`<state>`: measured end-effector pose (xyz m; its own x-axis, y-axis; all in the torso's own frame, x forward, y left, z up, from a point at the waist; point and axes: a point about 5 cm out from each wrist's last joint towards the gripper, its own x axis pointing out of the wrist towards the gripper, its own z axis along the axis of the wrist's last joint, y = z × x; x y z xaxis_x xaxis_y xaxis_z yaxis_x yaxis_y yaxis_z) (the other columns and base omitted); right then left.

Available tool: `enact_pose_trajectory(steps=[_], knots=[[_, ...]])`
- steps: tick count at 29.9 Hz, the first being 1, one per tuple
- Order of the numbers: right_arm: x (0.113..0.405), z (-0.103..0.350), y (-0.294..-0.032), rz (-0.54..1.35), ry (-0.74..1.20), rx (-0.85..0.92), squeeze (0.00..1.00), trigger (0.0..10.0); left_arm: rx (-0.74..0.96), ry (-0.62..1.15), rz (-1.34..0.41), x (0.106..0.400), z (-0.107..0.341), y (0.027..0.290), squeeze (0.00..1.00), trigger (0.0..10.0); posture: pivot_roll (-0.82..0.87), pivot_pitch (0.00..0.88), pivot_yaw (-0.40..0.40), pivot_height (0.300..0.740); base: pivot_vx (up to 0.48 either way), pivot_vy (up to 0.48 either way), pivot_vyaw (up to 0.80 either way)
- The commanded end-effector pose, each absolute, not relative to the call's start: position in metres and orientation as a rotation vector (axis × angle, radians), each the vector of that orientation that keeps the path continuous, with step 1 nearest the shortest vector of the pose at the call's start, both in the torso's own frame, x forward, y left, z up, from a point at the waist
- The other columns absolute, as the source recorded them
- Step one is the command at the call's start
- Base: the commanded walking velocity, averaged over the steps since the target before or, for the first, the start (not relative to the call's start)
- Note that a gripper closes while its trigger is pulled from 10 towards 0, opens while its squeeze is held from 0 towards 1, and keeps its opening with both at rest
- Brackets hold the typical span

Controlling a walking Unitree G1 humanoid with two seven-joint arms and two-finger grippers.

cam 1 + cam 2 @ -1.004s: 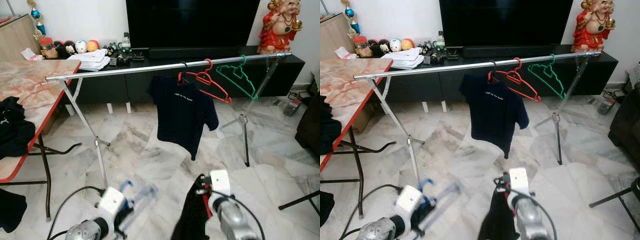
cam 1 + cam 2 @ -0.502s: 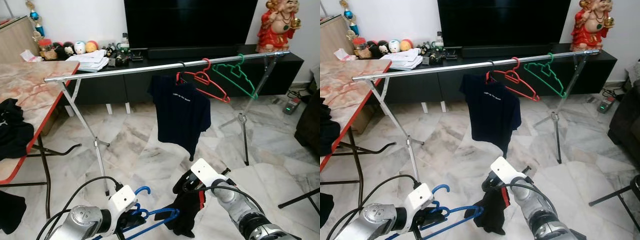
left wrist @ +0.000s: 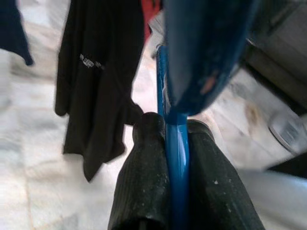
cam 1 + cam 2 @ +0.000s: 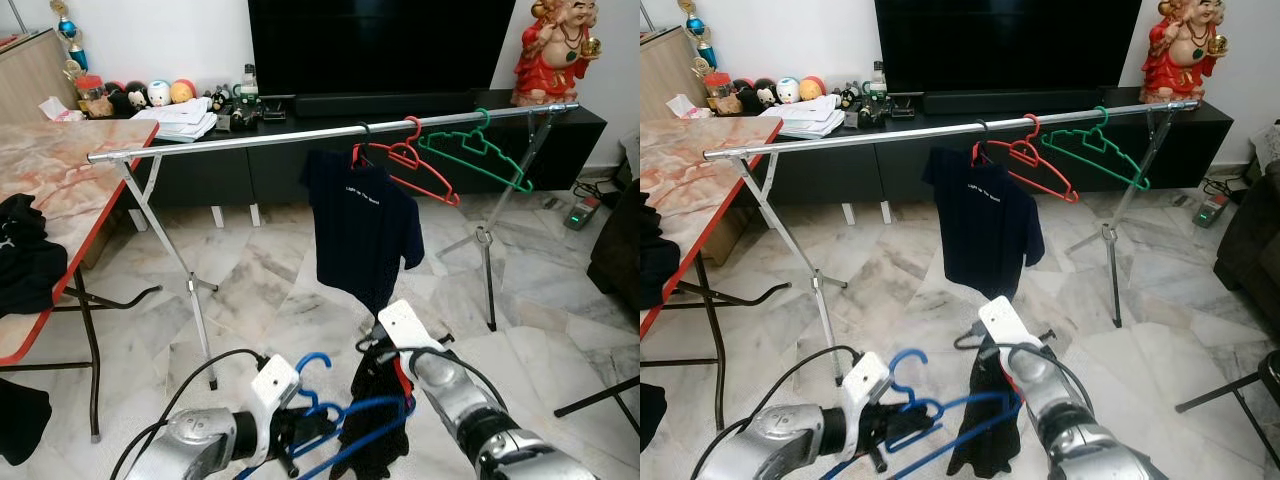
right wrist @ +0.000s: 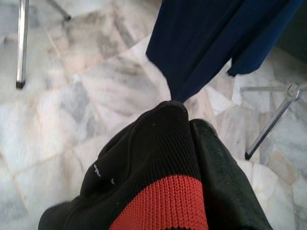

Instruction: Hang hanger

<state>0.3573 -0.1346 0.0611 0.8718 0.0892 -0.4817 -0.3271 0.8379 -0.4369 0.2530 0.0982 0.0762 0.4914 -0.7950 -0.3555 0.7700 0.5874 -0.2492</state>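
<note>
Grippers low at 6 o'clock: left gripper (image 3: 165, 139) clamps blue hanger (image 4: 345, 425), right gripper (image 5: 189, 124) pinches black garment (image 4: 382, 420), bare rail (image 4: 220, 145) at 11 o'clock.

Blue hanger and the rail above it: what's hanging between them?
In the left eye view, the navy T-shirt hangs from the rail, beyond the blue hanger held in the left tool.

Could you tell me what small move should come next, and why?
Probably bring the blue hanger into the black garment. The left pincer clamps the hanger's wire and the right pincer holds the garment just beside it, undressed, while the rail stands beyond.
</note>
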Motion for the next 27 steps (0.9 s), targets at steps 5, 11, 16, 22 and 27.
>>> enact_pose_trajectory(steps=[5,11,16,22,27], knots=[[0.358,0.062,-0.133,0.213,0.473,-0.500,0.00,10.0,-0.061,0.420,-0.786,0.267,0.077,0.105,0.00,10.0,0.11,0.000,0.005,0.740,0.000,0.000,0.00],[0.352,0.053,-0.141,0.192,0.504,-0.487,0.00,10.0,-0.057,0.398,-0.671,0.272,0.076,0.116,0.00,10.0,0.10,0.000,0.011,0.740,0.000,0.000,0.00],[0.348,0.047,-0.138,0.227,0.515,-0.441,0.00,10.0,-0.101,0.379,-0.664,0.272,0.078,0.117,0.00,10.0,0.10,0.000,0.010,0.740,0.000,0.000,0.00],[0.352,0.054,-0.132,0.238,0.494,-0.314,0.00,10.0,-0.171,0.367,-0.733,0.268,0.084,0.111,0.00,10.0,0.10,0.009,0.011,0.740,0.000,0.000,0.00],[0.363,0.072,-0.128,0.229,0.442,-0.242,0.00,10.0,-0.175,0.387,-0.781,0.263,0.082,0.106,0.00,10.0,0.10,0.018,0.007,0.740,0.000,0.000,0.00]])
